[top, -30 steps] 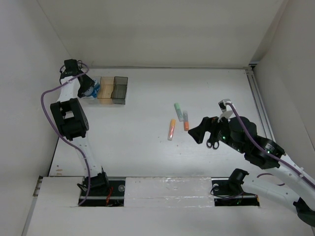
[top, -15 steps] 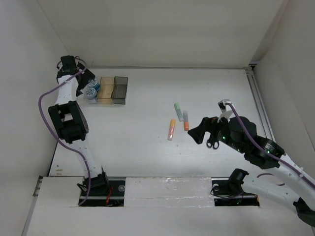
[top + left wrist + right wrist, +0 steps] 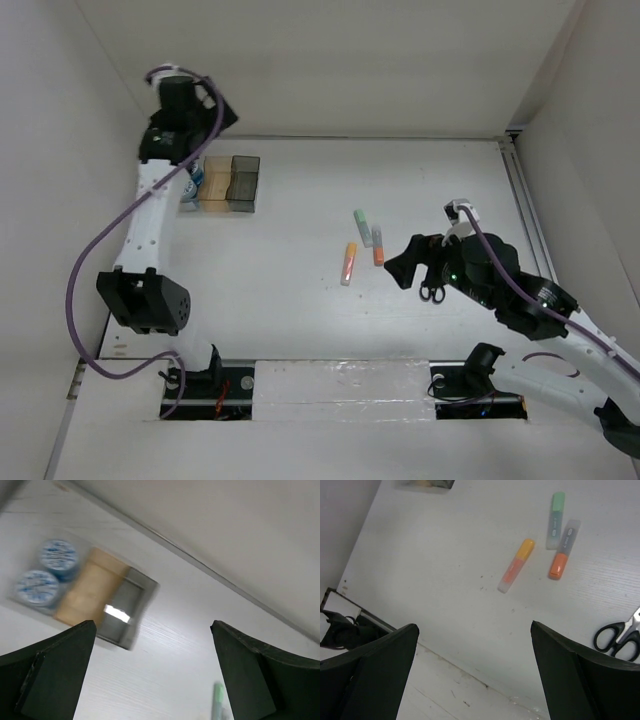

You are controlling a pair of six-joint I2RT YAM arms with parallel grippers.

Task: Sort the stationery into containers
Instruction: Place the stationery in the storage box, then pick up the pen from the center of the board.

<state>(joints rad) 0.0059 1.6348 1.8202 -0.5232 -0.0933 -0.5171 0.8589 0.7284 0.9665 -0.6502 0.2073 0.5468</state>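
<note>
Lifted up off the bins since half a second ago, the left end effector now hangs above them with its fingers spread wide and nothing in them. Both blue-and-white rolls sit in the clear end of the row of bins. The right end effector is spread wide too, also empty. Three markers and the scissors are lying loose on the tabletop below it.

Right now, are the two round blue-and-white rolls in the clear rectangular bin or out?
In: both rolls lie within the clear bin, beside the amber bin.
</note>
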